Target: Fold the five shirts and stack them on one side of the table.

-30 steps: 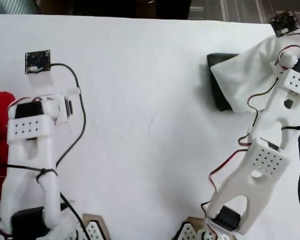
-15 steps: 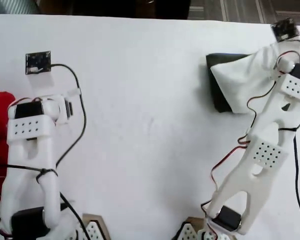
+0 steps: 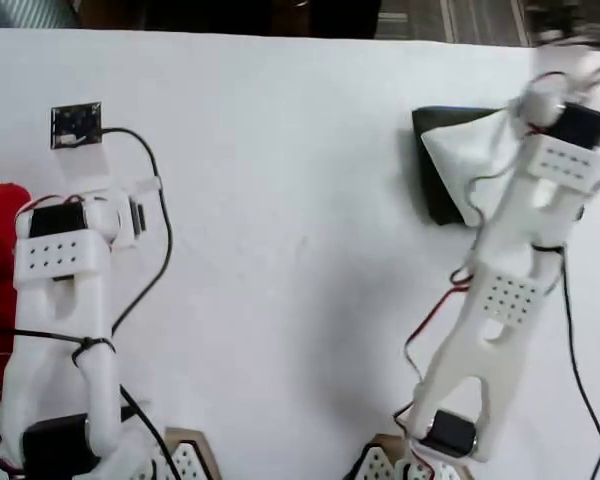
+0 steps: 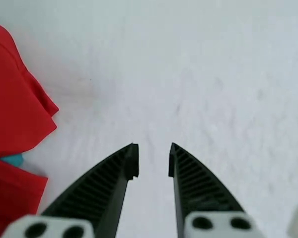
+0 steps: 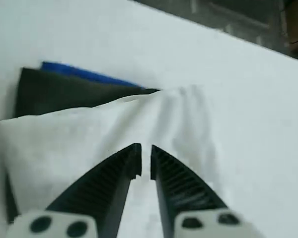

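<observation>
Left pincer (image 4: 153, 159) slightly parted; right arm (image 3: 500, 300) stretched forward.

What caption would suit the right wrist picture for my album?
Right pincer above a white shirt draped over a dark folded shirt, a blue edge along its far side.

My left arm (image 3: 58, 300) and right arm (image 3: 505, 300) wear white perforated shells, black servos and red-and-black cables. I see the left end effector (image 4: 151, 159) and right end effector (image 5: 145, 161) black and ribbed.

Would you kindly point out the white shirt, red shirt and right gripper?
white shirt (image 5: 64, 136), right wrist view, middle.
red shirt (image 4: 10, 99), left wrist view, fold.
right gripper (image 5: 145, 161), right wrist view, between fingertips.
</observation>
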